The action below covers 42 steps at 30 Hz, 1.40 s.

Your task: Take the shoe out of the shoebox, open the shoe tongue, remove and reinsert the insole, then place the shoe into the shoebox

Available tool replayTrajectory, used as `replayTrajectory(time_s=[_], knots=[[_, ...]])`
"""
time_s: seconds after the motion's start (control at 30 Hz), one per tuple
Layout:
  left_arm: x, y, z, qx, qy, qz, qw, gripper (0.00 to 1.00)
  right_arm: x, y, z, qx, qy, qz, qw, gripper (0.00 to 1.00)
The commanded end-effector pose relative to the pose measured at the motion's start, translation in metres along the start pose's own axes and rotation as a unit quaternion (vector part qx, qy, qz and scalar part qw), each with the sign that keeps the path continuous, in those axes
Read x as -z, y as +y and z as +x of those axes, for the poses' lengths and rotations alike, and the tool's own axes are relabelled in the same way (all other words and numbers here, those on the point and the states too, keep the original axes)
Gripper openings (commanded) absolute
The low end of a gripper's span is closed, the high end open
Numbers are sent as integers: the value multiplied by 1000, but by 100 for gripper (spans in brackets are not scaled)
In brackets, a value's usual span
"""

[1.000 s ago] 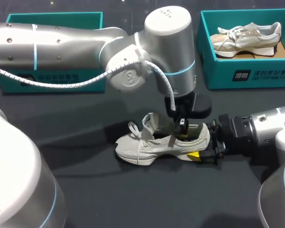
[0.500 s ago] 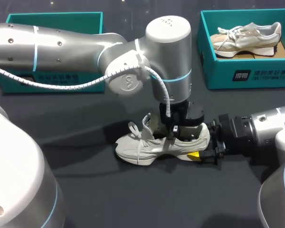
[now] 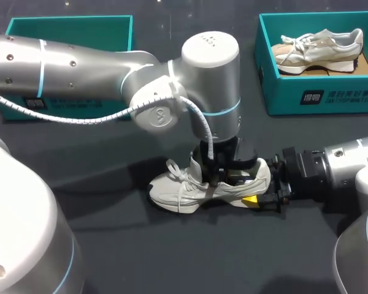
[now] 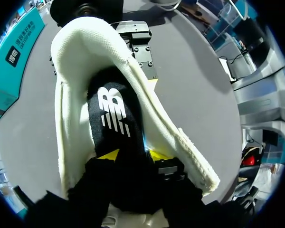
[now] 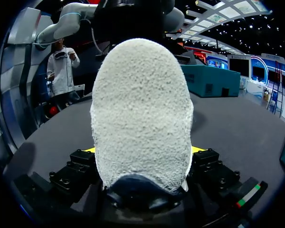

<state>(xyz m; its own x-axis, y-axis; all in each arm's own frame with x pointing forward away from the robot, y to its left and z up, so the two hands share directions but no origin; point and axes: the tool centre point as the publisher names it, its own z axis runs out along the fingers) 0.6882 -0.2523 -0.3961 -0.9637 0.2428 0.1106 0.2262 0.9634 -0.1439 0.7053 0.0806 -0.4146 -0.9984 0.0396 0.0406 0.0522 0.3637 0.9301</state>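
Note:
A pale grey sneaker [image 3: 184,187] stands upright on the dark table, toe to the left. My left gripper [image 3: 224,173] reaches down into its opening, fingers mostly hidden there. In the left wrist view its yellow tips [image 4: 133,156] stand apart over the black insole [image 4: 111,114], which lies inside the shoe [image 4: 71,61]. My right gripper [image 3: 257,197] comes in low from the right and is shut on the shoe's heel. In the right wrist view the fuzzy heel [image 5: 140,104] fills the space between its fingers [image 5: 142,151].
A teal shoebox [image 3: 319,95] at the back right holds a second sneaker [image 3: 322,46]. Another teal box [image 3: 67,24] sits at the back left, partly behind my left arm [image 3: 80,67]. The table's front stretch is bare dark surface.
My left gripper has come down into the shoe's opening and shifted slightly left, and its fingers have parted. The right gripper and the shoe have stayed put.

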Motion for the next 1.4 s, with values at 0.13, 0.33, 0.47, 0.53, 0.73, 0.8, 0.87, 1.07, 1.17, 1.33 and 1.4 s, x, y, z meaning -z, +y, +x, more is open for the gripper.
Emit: replayTrajectory(time_s=[0.13, 0.33, 0.47, 0.53, 0.73, 0.8, 0.87, 1.07, 1.17, 1.33, 1.4], knots=[[-27, -7, 3, 2, -55, -18, 998, 40, 0, 0, 1, 0, -1, 1, 1000, 0], [-37, -6, -8, 22, -104, -24, 994, 37, 0, 0, 1, 0, -1, 1, 1000, 0], [-40, -4, -19, 39, -126, -38, 991, 32, 0, 0, 1, 0, -1, 1, 1000, 0], [-39, -2, -24, 48, -126, -38, 990, 28, 0, 0, 1, 0, -1, 1, 1000, 0], [-30, 2, -35, 68, -121, -28, 990, 0, 0, 0, 1, 0, -1, 1, 1000, 0], [-27, 4, -36, 73, -116, -18, 990, 0, 0, 0, 1, 0, -1, 1, 1000, 0], [-22, 6, -35, 75, -112, -9, 991, 0, 0, 0, 1, 0, -1, 1, 1000, 0], [-11, 14, -29, 79, -97, 29, 992, 0, 0, 0, 1, 0, -1, 1, 1000, 0], [-5, 19, -28, 84, -90, 52, 991, 0, 0, 0, 1, 0, -1, 1, 1000, 0], [6, 25, -25, 87, -78, 89, 989, 0, 0, 0, 1, 0, -1, 1, 1000, 0], [9, 26, -23, 85, -66, 108, 988, 0, 0, 0, 1, 0, -1, 1, 1000, 0]])
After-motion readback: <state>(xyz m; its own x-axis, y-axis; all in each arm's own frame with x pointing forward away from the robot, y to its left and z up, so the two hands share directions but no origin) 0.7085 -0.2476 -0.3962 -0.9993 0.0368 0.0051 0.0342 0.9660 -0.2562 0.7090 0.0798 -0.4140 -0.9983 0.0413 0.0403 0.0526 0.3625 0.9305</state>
